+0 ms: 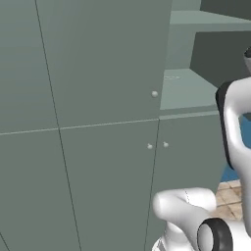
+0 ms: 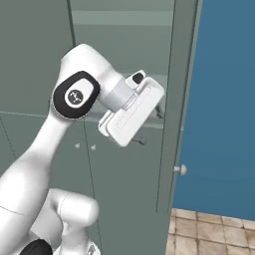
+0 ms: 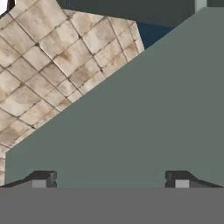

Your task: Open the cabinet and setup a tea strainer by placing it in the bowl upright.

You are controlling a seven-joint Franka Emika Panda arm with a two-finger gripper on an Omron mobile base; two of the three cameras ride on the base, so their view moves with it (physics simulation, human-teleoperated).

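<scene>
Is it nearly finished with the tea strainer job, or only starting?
Only starting, by the look of it. One upper door of the cabinet already stands open, baring a shelf. The gripper, jaws wide and holding nothing, is up against a grey-green panel. Finding the strainer and standing it in the bowl is all left.

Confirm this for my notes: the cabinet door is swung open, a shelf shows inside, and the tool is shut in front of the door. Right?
Not quite. The tool is open, not shut: the hand view shows its two fingertips standing far apart against the grey-green door. The rest holds: the cabinet door is swung open, and the left base view shows a shelf inside.
</scene>
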